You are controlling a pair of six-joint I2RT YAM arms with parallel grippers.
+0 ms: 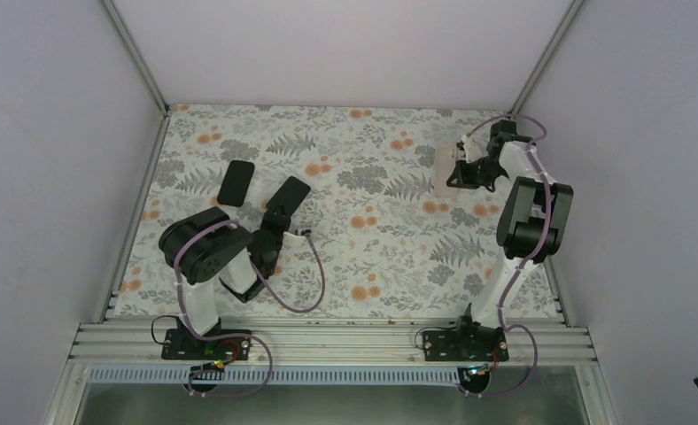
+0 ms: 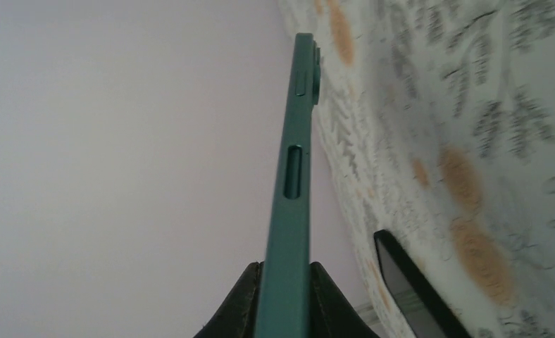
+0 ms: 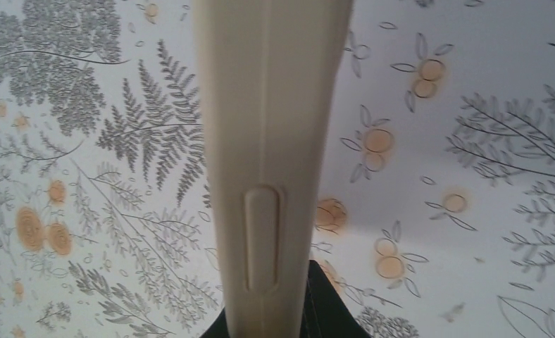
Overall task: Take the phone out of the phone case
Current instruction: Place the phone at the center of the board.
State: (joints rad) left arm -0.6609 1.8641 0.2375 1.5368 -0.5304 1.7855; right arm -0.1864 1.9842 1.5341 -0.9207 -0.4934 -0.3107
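Top view first: the left hand (image 1: 273,228) sits at the left centre of the frame, clamped on a slim dark green phone case (image 1: 290,195). The case is lifted off the floral-patterned desk (image 1: 372,248), with its long axis running from lower left to upper right. Just to its upper left, a flat black phone (image 1: 236,181) lies on the desk, long axis nearly up the frame, apart from the case. At the upper right, the right hand (image 1: 469,168) grips a cream phone case (image 1: 445,168) above the desk's far corner.

Over to the left wrist view: the green case (image 2: 292,190) shows edge-on, rising straight up the middle of the frame from the dark fingers (image 2: 243,303) closed on its lower end. Its side button cut-outs face the camera. The black phone (image 2: 412,285) peeks in at the lower right, flat on the desk (image 2: 514,141).

Right wrist view now: the cream case (image 3: 267,141) fills the centre, also edge-on, with its long axis up the frame and one moulded button bump showing. A dark finger (image 3: 327,310) presses against its base, so that hand is shut on it too.

Seen edge-on, neither case shows whether a phone is still inside. If one is, the tidy way is probably to pinch only the rim. One corner gets peeled back while the phone is pushed from behind, low over the desk, so a slip costs little.
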